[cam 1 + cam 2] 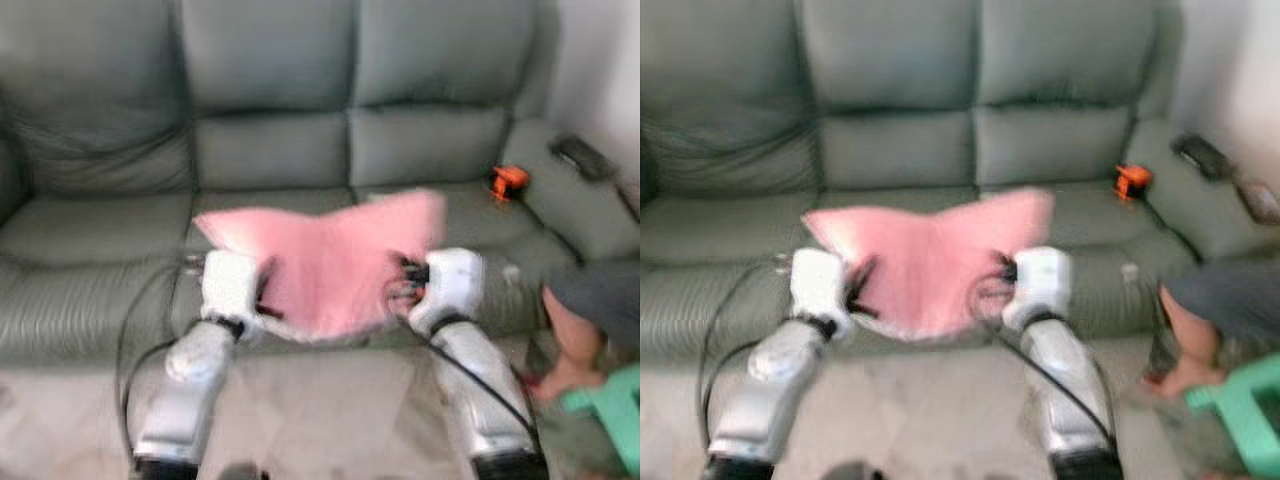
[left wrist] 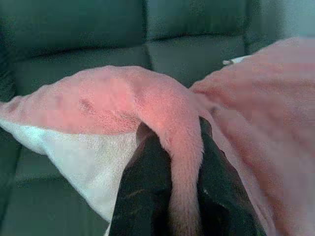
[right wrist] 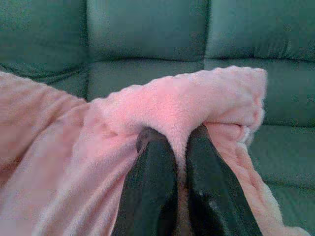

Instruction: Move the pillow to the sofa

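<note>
- The sofa (image 1: pixel 270 150) is a plain grey-green, with no pattern on its cushions or backrest.
- The pillow (image 1: pixel 330 262), over the sofa's front edge, is fluffy pink on top, with a white underside visible in the left wrist view.
- The left gripper (image 2: pixel 172 162) and right gripper (image 3: pixel 179 152) have black fingers, each pair closed on a fold of pink fabric.
- Both arms are silver with white wrist housings and black cables.
- A small orange and black object (image 1: pixel 508 182) sits on the sofa seat by its right armrest.
- A dark remote-like object (image 1: pixel 583 157) lies on that armrest.
- A mint-green stool (image 1: pixel 610 410) stands on the floor right of the sofa.
- The floor (image 1: pixel 320 410) before the sofa is pale beige.
</note>
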`<state>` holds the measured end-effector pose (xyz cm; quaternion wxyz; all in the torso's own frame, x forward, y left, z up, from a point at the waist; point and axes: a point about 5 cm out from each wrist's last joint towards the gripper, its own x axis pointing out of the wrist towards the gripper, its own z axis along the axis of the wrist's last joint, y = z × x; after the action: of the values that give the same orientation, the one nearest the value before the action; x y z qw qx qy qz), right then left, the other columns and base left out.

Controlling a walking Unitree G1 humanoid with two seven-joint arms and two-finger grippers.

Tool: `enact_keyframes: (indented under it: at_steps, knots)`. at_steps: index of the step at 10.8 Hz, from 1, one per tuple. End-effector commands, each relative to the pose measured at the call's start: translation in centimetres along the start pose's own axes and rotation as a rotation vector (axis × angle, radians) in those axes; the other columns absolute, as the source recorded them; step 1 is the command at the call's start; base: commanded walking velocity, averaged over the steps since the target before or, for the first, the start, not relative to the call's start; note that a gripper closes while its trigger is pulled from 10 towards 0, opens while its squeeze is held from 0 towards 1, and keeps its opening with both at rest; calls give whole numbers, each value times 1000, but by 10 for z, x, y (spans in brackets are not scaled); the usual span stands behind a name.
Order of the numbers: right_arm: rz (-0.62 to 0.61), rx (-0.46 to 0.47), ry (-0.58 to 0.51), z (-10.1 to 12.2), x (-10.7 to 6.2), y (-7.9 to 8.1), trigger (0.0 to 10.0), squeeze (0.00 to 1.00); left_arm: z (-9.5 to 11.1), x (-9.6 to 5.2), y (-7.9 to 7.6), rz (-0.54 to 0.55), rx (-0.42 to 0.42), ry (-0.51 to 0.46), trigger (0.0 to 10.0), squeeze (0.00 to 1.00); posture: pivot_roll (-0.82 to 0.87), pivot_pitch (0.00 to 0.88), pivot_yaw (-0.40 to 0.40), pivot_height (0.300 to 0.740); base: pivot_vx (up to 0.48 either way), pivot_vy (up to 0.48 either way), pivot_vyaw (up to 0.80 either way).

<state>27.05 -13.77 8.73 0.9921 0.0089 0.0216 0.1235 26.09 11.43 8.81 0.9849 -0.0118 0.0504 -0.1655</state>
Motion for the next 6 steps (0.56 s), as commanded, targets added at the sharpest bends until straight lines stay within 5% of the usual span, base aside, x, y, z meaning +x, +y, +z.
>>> enact_keyframes:
  at_steps: [1,5,6]
  knots:
    - [-25,-16,-18,5,-2,-10,10000,0,6,5,-13,-47,3,-26,10000,0,-23,0,4,740,454,0,0]
    - [-17,-14,-20,5,0,-9,10000,0,6,6,-12,-42,3,-29,10000,0,-20,0,4,740,451,0,0]
    - [4,-28,-32,6,-2,-7,10000,0,6,6,-13,-43,4,-29,10000,0,-22,0,5,740,439,0,763]
